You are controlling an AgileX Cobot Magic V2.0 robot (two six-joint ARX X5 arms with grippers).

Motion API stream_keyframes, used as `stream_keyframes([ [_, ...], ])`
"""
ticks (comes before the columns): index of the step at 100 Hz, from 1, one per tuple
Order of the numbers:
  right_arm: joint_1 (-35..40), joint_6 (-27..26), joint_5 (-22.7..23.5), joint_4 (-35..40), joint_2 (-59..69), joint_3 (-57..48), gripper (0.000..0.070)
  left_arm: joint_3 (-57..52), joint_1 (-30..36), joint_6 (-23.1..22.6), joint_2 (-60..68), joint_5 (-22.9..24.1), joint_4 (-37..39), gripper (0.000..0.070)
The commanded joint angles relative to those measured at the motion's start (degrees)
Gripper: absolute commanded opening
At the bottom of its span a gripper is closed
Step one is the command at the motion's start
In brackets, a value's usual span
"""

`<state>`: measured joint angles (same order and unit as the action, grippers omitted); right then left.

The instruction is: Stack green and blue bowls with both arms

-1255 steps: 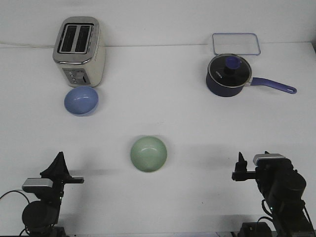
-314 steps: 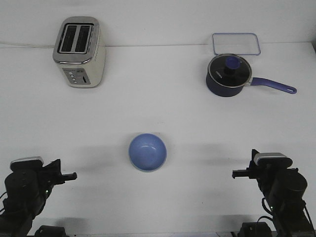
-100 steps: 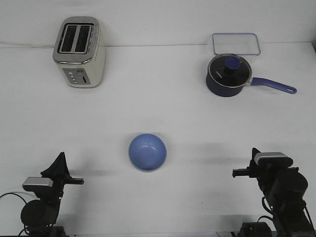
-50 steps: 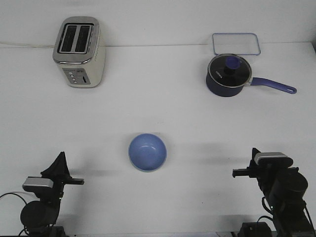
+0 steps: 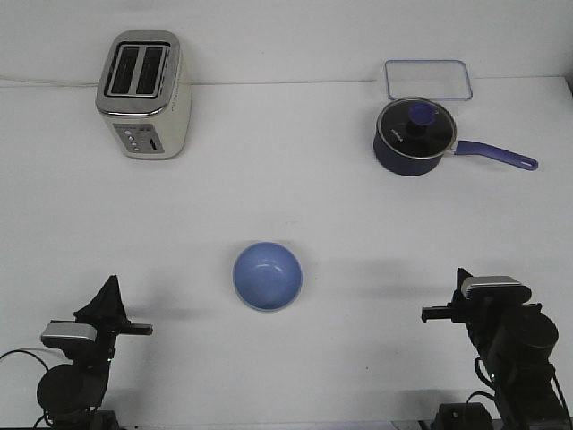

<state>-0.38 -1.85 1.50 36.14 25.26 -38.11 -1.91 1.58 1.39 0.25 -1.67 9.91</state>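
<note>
Since only one bowl shows on the table (image 5: 295, 206), the blue bowl (image 5: 268, 276), I judge the stacking to be as good as done: a thin pale edge along its lower rim may be the green bowl underneath, though I cannot confirm that from this front view. If so, nothing is left but to keep both arms clear; if not, the green one is simply out of sight and I would have to look for it.

From the table centre, the toaster (image 5: 144, 94) stands at about ten o'clock, upright, slots up, its long side running away from me. The saucepan (image 5: 414, 136) sits at about two o'clock with its lid on, its handle pointing toward three o'clock, tipped slightly toward four. Just behind it lies a clear flat lid (image 5: 428, 79).

The blue bowl rests at six o'clock from centre, close to the middle, mouth up. Being round, it has no long axis worth naming and points nowhere but upward.

My left gripper (image 5: 134, 329) waits at about seven o'clock, my right gripper (image 5: 430, 314) at about five, both well apart from the bowl and holding nothing. Their fingers point forward toward the back of the table, but I cannot tell how far either one is open.
</note>
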Motion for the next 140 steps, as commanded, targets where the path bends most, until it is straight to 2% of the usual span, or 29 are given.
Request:
stream_keyframes([
  [1, 0.04, -0.24, -0.02, -0.68, 0.22, -0.46, 0.0, 1.11, 0.04, -0.26, -0.07, -0.07, 0.68, 0.0011],
  [34, 0.02, 0.02, -1.57, -6.51, -4.04, 2.43, 0.0, 1.11, 0.04, -0.26, -0.07, -0.07, 0.68, 0.0011],
  [64, -0.02, 0.07, -1.57, -20.15, -17.44, 15.43, 0.0, 1.11, 0.04, -0.26, -0.07, -0.09, 0.68, 0.0011],
  [82, 0.0, 0.07, -1.55, -21.81, -25.38, 22.75, 0.0, 1.11, 0.04, -0.26, -0.07, -0.07, 0.68, 0.0011],
  [105, -0.11, 0.09, -1.75, -24.52, -25.18, 27.98, 0.0, 1.11, 0.04, -0.26, -0.07, -0.07, 0.52, 0.0011],
  [140, -0.11, 0.15, -1.7, -39.82, -25.18, 35.58, 0.0, 1.11, 0.04, -0.26, -0.07, -0.07, 0.52, 0.0011],
])
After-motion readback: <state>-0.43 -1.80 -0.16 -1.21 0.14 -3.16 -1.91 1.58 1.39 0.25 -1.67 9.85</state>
